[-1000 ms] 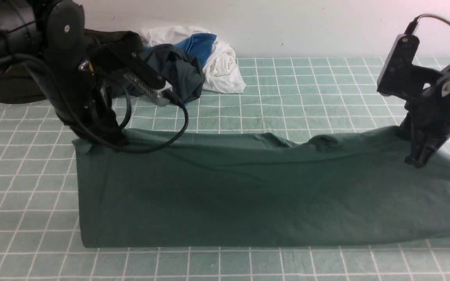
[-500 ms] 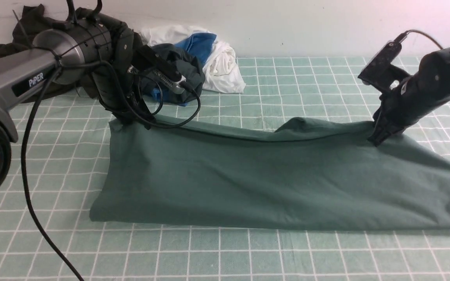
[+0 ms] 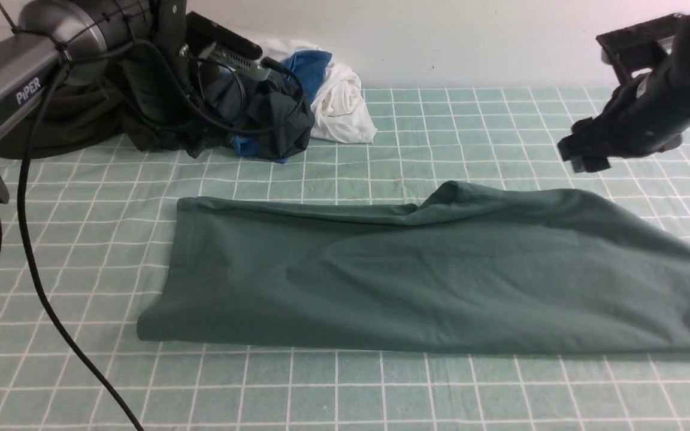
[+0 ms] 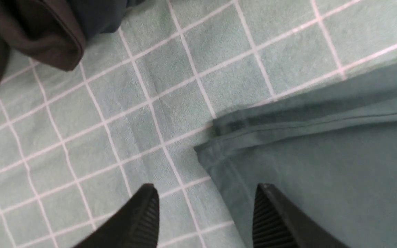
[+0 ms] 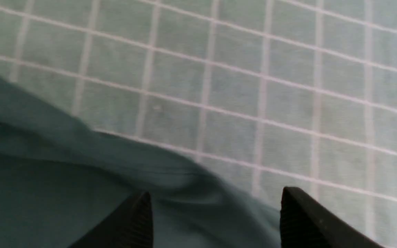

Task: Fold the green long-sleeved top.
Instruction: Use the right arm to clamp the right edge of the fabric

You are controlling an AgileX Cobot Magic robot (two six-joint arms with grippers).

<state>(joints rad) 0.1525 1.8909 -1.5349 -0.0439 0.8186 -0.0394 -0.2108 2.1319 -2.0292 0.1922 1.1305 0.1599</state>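
The green long-sleeved top (image 3: 441, 281) lies flat across the checked cloth as a long folded band, with its right end running out of the front view. My left gripper (image 4: 207, 194) is open and empty, hovering over the top's far left corner (image 4: 219, 151). In the front view the left arm (image 3: 81, 24) is raised at the back left, and its fingers are lost against the dark clothes. My right gripper (image 3: 584, 157) hangs above and behind the top's far right edge. In its wrist view the right gripper (image 5: 215, 196) is open and empty over the top (image 5: 64, 172).
A pile of clothes sits at the back left by the wall: a dark olive-black garment (image 3: 51, 131), a dark slate-grey garment (image 3: 279, 114) and a white and blue one (image 3: 339, 90). The left arm's cable (image 3: 39, 287) trails over the pale-green checked cloth (image 3: 381, 395).
Both grippers have opened and let go of the top's far edge, then moved back. The raised edge dropped and the top settled flat.
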